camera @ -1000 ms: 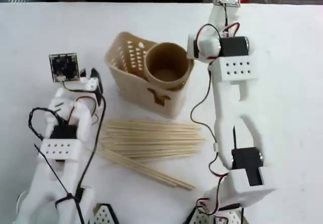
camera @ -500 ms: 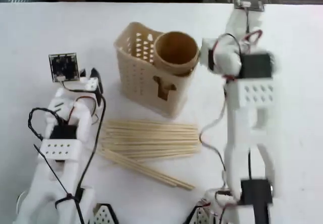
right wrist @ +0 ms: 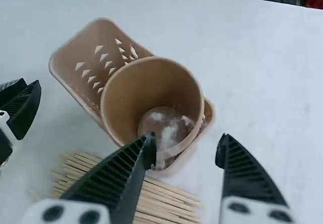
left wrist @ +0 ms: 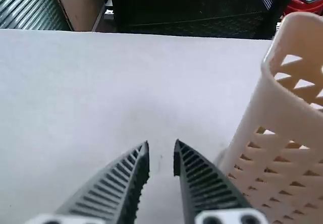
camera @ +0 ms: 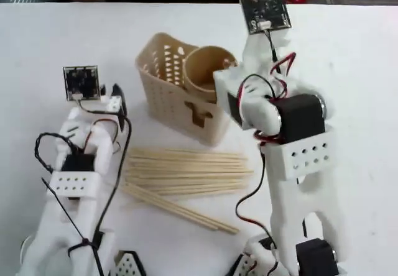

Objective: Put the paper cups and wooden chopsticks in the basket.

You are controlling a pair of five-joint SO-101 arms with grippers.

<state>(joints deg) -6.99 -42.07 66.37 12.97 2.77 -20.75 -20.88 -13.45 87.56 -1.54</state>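
A brown paper cup (camera: 205,71) stands inside the cream perforated basket (camera: 163,99), at its right end. Several wooden chopsticks (camera: 186,173) lie in a loose bundle on the table in front of the basket. My right arm (camera: 292,127) hangs over the basket's right side. Seen from its wrist, the right gripper (right wrist: 186,151) is open above the cup (right wrist: 151,103) and basket (right wrist: 75,65), holding nothing. My left gripper (left wrist: 161,156) rests left of the basket (left wrist: 282,133), its fingers almost together with nothing between them.
The white table (camera: 62,33) has free room to the left and behind the basket. The left gripper's dark fingers (right wrist: 20,108) sit close to the basket's left side. Dark crates (left wrist: 202,7) stand beyond the table's far edge.
The right arm swung out to the right, then came back and rose over the basket. The basket with the cup shifted right and back. The left arm kept still.
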